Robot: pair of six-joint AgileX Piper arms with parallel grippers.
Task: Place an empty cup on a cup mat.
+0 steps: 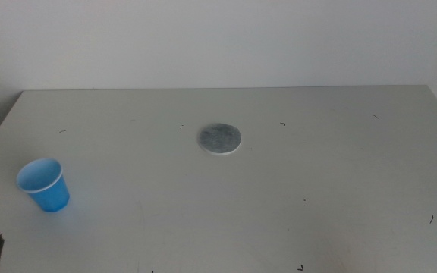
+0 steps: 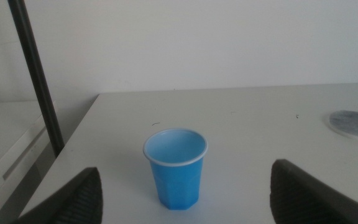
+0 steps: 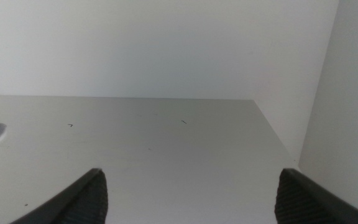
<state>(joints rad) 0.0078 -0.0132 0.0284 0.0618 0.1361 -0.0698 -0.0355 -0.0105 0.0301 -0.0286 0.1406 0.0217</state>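
Blue disposable cup (image 1: pixel 44 184) standing upright at the desk's (image 1: pixel 317 182) left, well apart from the central cup mat (image 1: pixel 219 139); left gripper (image 2: pixel 185 193), fingers wide and empty, is best centred before closing.

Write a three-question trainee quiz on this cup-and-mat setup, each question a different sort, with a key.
1. True or false: the cup already stands on the cup mat.
2. Multiple choice: how does the cup stand? A) on its side B) upright, mouth up C) upside down
3. Fill in: the left gripper faces the cup with its jaws ____.

Key
1. False. The cup stands on the table at its near left, well apart from the mat at the middle.
2. B. Its light blue inside shows in the left wrist view and looks empty.
3. Open. The cup sits ahead of them, ungripped. The right gripper is open too, waiting at the near right side.
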